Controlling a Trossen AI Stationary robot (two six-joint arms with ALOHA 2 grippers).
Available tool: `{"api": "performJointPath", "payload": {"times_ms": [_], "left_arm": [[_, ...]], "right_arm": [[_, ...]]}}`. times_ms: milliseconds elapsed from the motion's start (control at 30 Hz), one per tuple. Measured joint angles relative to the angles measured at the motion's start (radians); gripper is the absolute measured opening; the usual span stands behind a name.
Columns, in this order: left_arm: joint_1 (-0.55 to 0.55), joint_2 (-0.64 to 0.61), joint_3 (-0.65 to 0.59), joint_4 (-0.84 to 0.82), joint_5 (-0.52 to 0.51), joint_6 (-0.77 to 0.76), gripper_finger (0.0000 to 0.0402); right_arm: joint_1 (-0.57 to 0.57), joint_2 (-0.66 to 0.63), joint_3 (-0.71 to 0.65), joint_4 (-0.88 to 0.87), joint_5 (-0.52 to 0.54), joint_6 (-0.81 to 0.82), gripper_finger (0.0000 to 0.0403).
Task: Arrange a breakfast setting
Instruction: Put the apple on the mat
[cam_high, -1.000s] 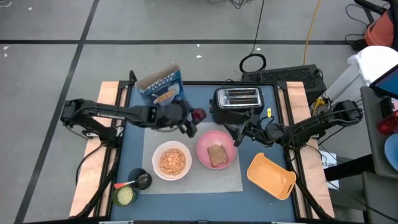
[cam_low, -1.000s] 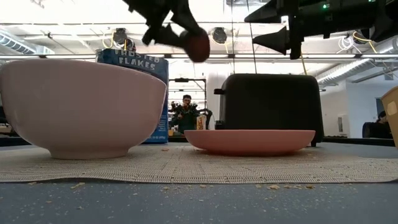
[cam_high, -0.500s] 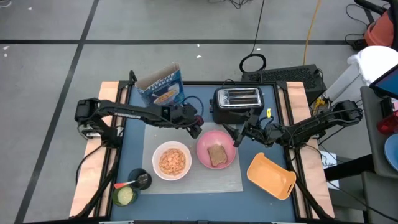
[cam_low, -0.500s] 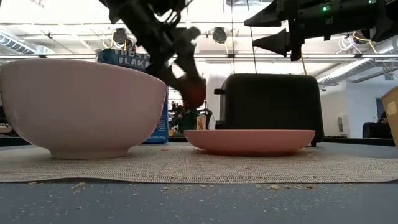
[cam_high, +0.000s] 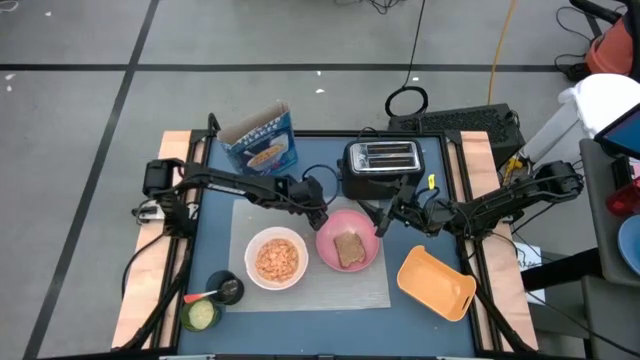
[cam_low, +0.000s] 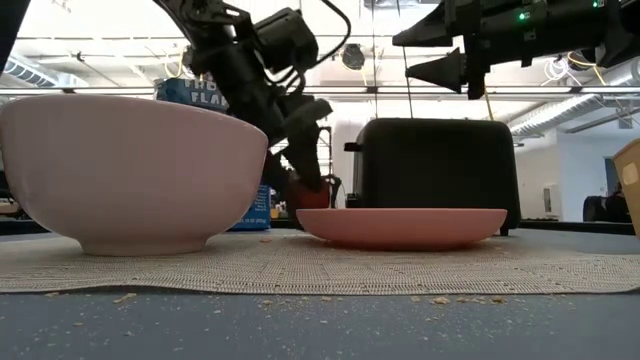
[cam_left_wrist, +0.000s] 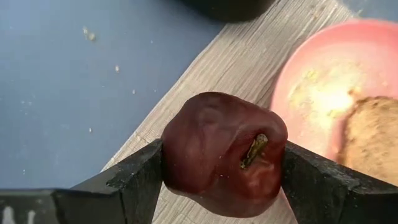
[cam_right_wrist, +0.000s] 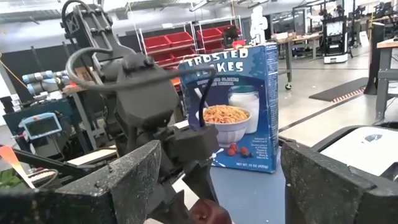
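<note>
Dark red fruit (cam_left_wrist: 224, 152) sits clamped in my left gripper (cam_high: 318, 211), low over the mat (cam_high: 370, 290) just left of the plate (cam_high: 365, 228) already holding toast (cam_high: 349, 249), bowl (cam_high: 276, 258) filled nearby, spoon in the small dark cup, while my right gripper (cam_high: 385, 219) waits open by the toaster (cam_high: 380, 165).

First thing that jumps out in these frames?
The left pincer clamps a small dark red fruit low over the grey rectangular mat, beside the pink round plate holding a brown toast slice. The right pincer hangs open near the black toaster.
</note>
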Motion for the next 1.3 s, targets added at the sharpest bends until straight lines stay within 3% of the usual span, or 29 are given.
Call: {"api": "performJointPath", "payload": {"times_ms": [1300], "left_arm": [[0.001,0.001,0.0,0.004,0.0,0.027,0.0285]], "right_arm": [[0.0,0.0,0.0,-0.004,-0.001,0.03,0.032]]}}
